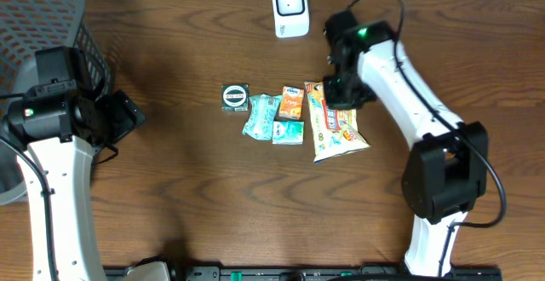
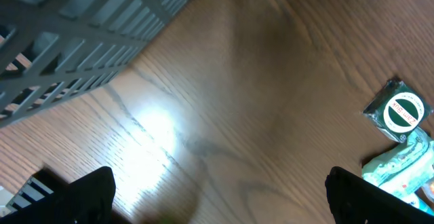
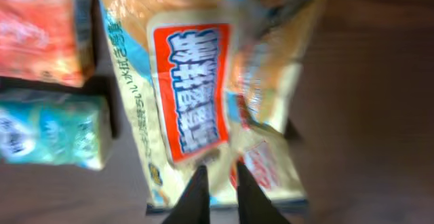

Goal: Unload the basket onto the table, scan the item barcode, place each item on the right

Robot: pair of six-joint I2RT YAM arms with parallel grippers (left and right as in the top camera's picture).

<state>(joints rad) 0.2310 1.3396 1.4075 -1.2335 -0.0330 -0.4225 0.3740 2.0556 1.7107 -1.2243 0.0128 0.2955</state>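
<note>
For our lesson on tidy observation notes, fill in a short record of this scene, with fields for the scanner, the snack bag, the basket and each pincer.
Scanner: white, at the table's far edge
Snack bag: yellow, lying mid-table
Right pincer: closed, empty, above the snack bag
Left pincer: open, empty, over bare table
Basket: grey, far left

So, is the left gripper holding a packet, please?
No, the left gripper stands open over the table, nothing between its fingers.
</note>
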